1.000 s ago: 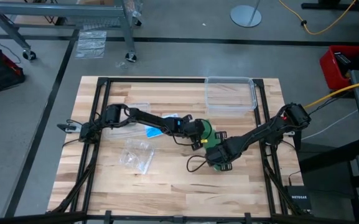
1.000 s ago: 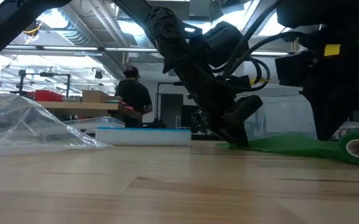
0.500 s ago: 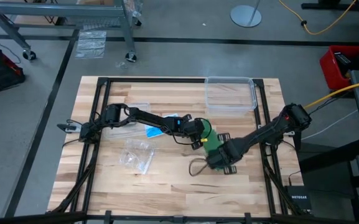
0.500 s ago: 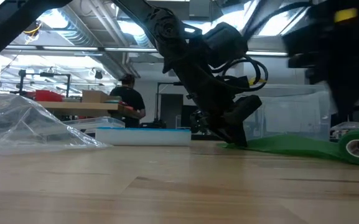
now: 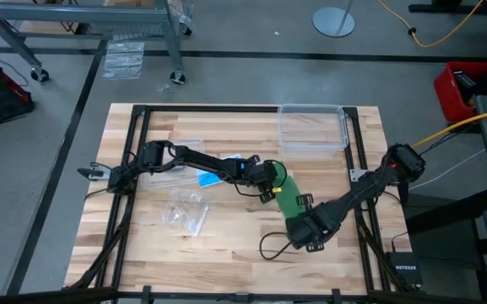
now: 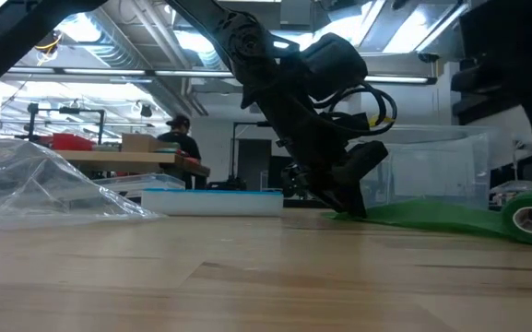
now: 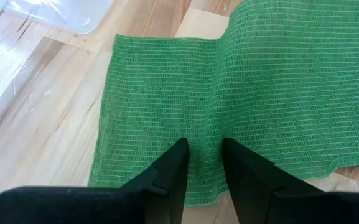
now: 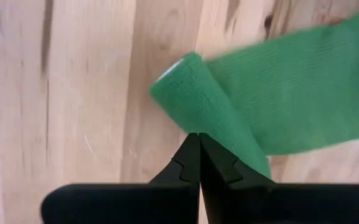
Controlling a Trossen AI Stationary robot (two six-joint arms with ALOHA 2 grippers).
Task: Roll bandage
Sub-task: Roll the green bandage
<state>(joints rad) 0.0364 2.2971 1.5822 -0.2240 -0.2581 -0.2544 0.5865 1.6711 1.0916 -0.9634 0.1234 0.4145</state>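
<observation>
Since a second ago the right hand [image 5: 296,230] has drawn back toward the near edge of the surface [image 5: 226,253], away from the left hand [image 5: 270,187], and the stretch of green bandage [image 5: 289,201] showing between the two has grown longer. That right hand has its fingers pressed fully together, and its wrist view shows the rolled end of the bandage [image 8: 188,93] lying just past the fingertips, with the flat strip running off from it; whether the fingertips touch the roll cannot be told. Near the middle of the surface, the left hand holds the other end down, its two fingers [image 7: 173,171] narrowly parted and pinching a raised fold of the green fabric [image 7: 279,87]. A clear plastic box [image 5: 313,127] sits at the far edge, a crumpled clear bag [image 5: 186,211] lies to the left, and a blue and white item [image 5: 213,173] is partly hidden under the left arm. Beyond the surface, the low view shows a person [image 6: 181,148] standing in the room.
</observation>
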